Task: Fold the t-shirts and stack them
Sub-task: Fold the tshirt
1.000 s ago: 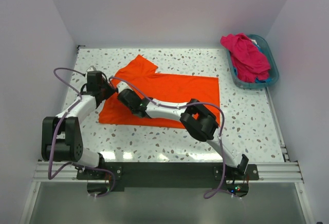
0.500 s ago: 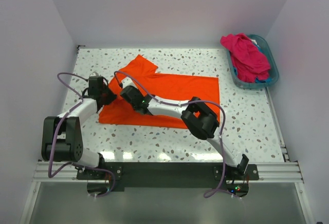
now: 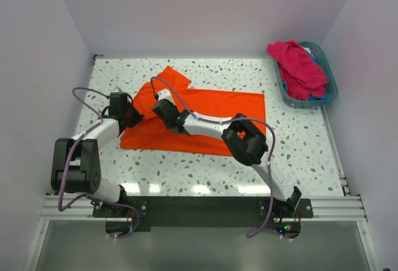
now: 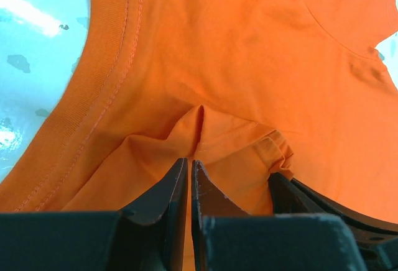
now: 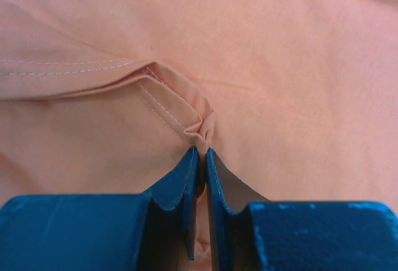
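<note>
The left gripper (image 4: pixel 188 164) was pinched tight on a raised fold of the orange t-shirt (image 3: pixel 214 112). The right gripper (image 5: pixel 202 153) likewise clamped a hem fold. The shirt lay spread well left of the basket (image 3: pixel 331 91), which held the magenta t-shirt (image 3: pixel 300 66).

I see bright orange tee (image 3: pixel 217 112) w/ same-colour stitching, magenta-pink tee (image 3: pixel 300 67), teal basket (image 3: pixel 333 83), white tbl (image 3: pixel 305 153) w/ dark speckles, purple cables (image 3: pixel 83 89).
</note>
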Available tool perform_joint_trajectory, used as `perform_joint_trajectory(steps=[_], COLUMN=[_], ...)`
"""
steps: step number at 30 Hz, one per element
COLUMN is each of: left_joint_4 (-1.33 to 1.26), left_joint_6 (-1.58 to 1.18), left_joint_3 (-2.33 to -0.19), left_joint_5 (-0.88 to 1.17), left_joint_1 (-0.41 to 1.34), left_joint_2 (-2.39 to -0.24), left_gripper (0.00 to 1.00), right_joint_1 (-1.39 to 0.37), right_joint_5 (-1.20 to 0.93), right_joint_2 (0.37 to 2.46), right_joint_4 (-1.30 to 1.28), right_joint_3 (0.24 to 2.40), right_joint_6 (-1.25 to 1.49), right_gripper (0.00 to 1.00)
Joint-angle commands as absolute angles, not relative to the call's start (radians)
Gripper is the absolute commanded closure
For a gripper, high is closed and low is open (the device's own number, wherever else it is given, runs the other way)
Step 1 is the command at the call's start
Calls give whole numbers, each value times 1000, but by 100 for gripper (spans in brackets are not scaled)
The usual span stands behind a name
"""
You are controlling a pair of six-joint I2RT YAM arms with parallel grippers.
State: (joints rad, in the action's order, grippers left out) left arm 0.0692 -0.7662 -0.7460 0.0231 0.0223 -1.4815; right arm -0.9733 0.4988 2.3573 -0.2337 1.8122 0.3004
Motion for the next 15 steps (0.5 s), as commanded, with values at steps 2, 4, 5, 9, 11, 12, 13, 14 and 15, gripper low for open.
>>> perform_joint_trajectory(steps=[2, 4, 5, 9, 11, 12, 13, 14, 15], left_joint_4=[20, 23, 23, 15, 15, -17, -24, -29, -37], left_joint_6=[-761, -761, -762, -769, -770, -776, -779, -781, -785], left_joint_3=[-764, -770, -770, -778, -788, -792, -801, -807, -813], left_joint_5=[26, 23, 21, 23, 25, 28, 28, 29, 34], left_joint_1=[37, 41, 43, 49, 51, 52, 52, 52, 52], left_joint_2=[-1502, -1517, -1520, -1564, -1583, -1598, -1604, -1612, -1624], left_gripper=[89, 90, 90, 91, 91, 91, 91, 91, 91], right_joint_1=[-960, -960, -959, -957, -954, -954, -954, -953, -953], right_joint_5=[489, 485, 483, 476, 469, 468, 466, 465, 463], right_joint_2=[2284, 2276, 2276, 2272, 2266, 2263, 2260, 2253, 2249], right_joint_4=[-242, -233, -232, -232, -230, -229, -227, -222, -222], right_joint_3=[1787, 1779, 1779, 1778, 1770, 1769, 1766, 1758, 1753], right_joint_6=[368, 376, 379, 391, 397, 397, 399, 399, 400], right_gripper=[86, 84, 84, 82, 78, 77, 75, 74, 71])
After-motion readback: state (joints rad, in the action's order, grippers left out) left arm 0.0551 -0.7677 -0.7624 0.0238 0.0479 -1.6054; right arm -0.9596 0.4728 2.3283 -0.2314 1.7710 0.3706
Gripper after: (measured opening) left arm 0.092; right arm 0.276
